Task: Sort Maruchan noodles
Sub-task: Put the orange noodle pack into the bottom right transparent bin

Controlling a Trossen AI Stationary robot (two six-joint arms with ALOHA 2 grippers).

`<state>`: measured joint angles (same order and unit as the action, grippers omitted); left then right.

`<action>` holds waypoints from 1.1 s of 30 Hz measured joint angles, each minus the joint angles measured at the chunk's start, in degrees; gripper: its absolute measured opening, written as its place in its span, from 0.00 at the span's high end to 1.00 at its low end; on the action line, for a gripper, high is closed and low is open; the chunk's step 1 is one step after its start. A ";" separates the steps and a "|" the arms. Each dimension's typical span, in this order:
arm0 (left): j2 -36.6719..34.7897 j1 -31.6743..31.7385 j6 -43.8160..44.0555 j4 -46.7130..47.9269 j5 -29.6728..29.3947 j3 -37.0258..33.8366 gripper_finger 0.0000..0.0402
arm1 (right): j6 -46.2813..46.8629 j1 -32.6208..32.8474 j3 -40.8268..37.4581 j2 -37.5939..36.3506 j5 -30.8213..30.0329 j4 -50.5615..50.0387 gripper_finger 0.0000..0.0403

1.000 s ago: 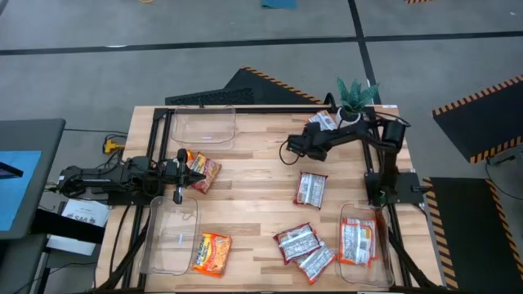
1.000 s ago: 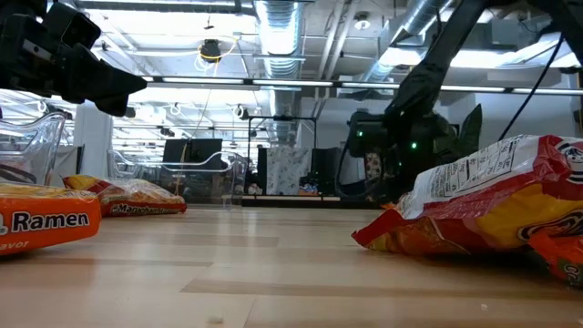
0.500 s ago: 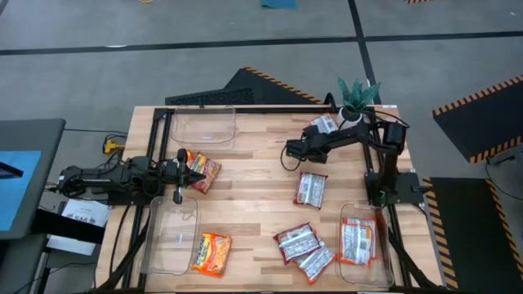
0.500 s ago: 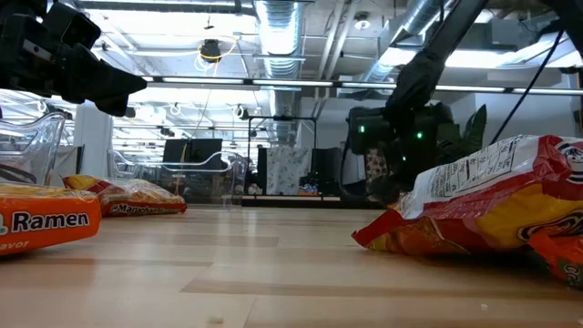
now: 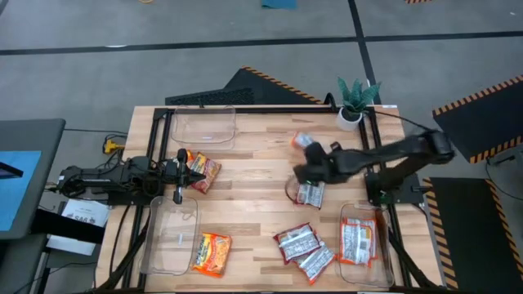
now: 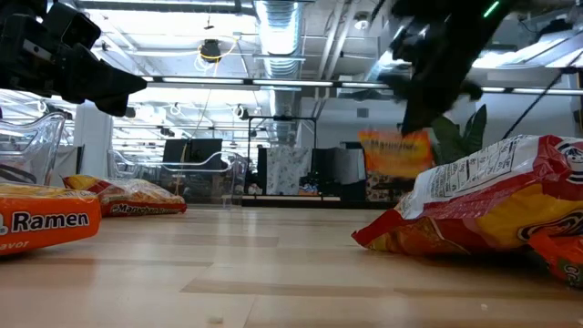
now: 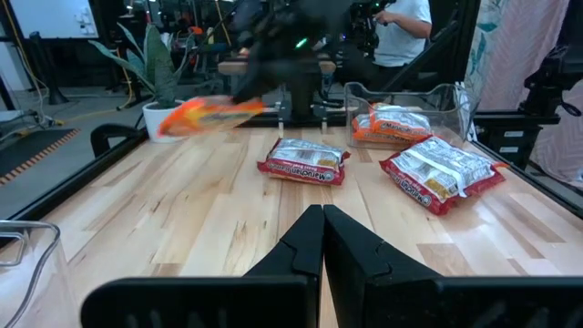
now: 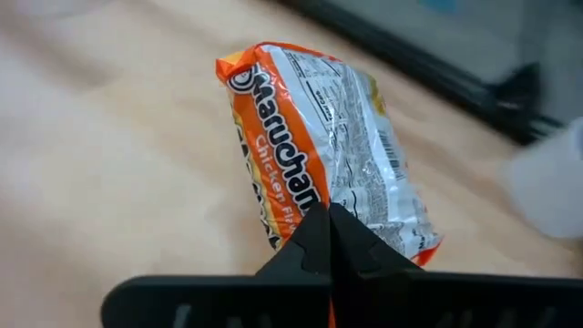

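Since the frame taken one second earlier, the right arm has been swung from the far side of the light wooden slatted table [image 5: 253, 208] near the potted green plant [image 5: 356, 100] toward the table's middle, and its gripper [image 5: 301, 173] is now seen above the lone silver-white packet [image 5: 310, 192] lying there. An orange-and-silver crinkly Maruchan ramen packet [image 8: 326, 153] is held pinched between the right gripper's pressed-together fingers and is carried clear of the table surface, as the low view confirms [image 6: 394, 151]. Three clear plastic bins are noted at the table corners: the far left bin [image 5: 203, 126], the near left bin [image 5: 167, 237], and the near right bin [image 5: 359, 245], in which one silver-and-orange packet [image 5: 356, 242] is lying. The left gripper [image 5: 180, 173] is held stationary at the left edge, its fingers pressed together on nothing [image 7: 321, 239], just beside an orange-yellow packet [image 5: 202, 171]. A second orange-yellow packet [image 5: 212, 251] is lying beside the near left bin, and two silver-white packets [image 5: 304, 249] are lying touching each other near the near right bin.
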<state>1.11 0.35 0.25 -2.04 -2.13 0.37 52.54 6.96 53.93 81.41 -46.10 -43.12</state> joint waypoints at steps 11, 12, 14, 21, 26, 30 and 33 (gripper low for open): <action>0.01 -0.01 0.00 0.02 0.00 -0.01 1.00 | 10.57 29.50 0.13 -18.32 22.90 0.45 0.98; 0.01 0.01 0.00 0.00 0.00 0.01 1.00 | 13.88 32.04 0.46 -18.95 22.91 0.26 0.98; 0.00 -0.01 0.00 0.02 0.00 0.00 1.00 | 19.62 37.06 1.43 -19.62 22.60 -0.11 0.98; 0.00 -0.01 0.00 0.01 0.00 -0.01 1.00 | 34.83 47.87 8.95 -17.03 21.18 -7.31 0.98; 0.01 -0.01 0.00 0.01 -0.02 -0.01 1.00 | 50.55 51.68 16.41 -13.78 25.88 -22.30 0.98; 0.01 0.00 0.00 0.02 0.00 -0.01 1.00 | 64.55 53.71 20.00 -11.13 35.53 -33.41 0.98; 0.01 0.00 0.00 0.00 0.00 0.00 1.00 | 68.90 54.73 20.04 -9.28 40.40 -34.11 0.98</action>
<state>1.12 0.35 0.25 -2.04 -2.13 0.37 121.44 61.69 73.98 72.13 -5.70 -77.23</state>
